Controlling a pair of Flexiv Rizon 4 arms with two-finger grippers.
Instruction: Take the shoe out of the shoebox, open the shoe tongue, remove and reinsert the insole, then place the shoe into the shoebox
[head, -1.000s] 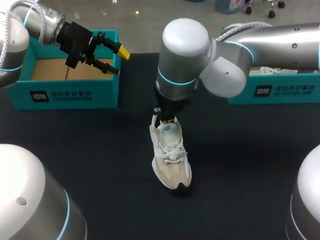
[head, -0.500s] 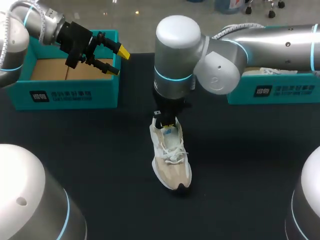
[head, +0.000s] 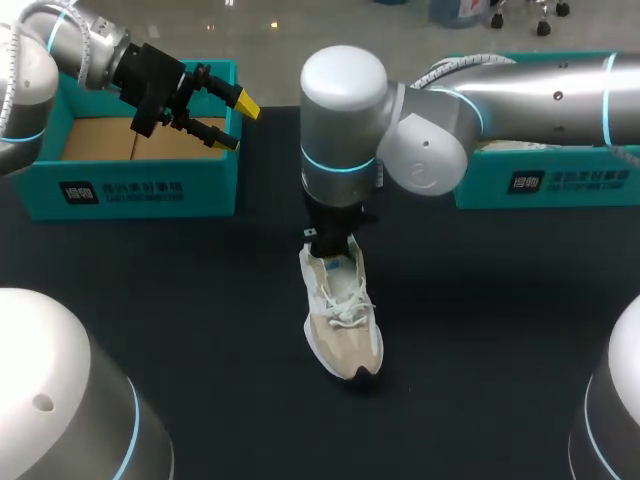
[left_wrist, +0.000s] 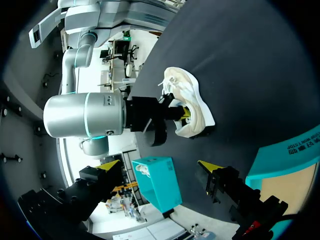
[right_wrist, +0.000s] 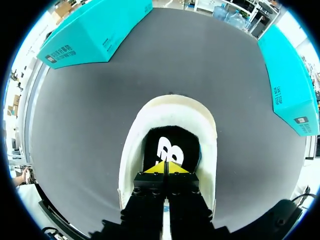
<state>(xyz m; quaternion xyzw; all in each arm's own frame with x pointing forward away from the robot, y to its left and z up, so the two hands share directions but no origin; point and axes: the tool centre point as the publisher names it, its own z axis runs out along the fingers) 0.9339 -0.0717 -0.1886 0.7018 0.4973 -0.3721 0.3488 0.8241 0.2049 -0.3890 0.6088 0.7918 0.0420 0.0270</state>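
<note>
Right gripper (right_wrist: 165, 167): yellow tips clenched together inside heel opening of white-beige lace-up sneaker (head: 342, 320), over black insole (right_wrist: 167, 145). Left gripper (head: 238, 122): fingers spread, over corner of teal cardboard shoebox (head: 150, 190).

- You had a dark table (head: 200, 300) under everything; its top was matte black
- The shoe (head: 341, 318) stood on its sole near the middle, beige and white, toe towards the near edge; well apart from both boxes
- The left shoebox (head: 140, 190), teal, sat open at the far left; brown cardboard inside
- The right shoebox (head: 560, 182), teal, sat at the far right
</note>
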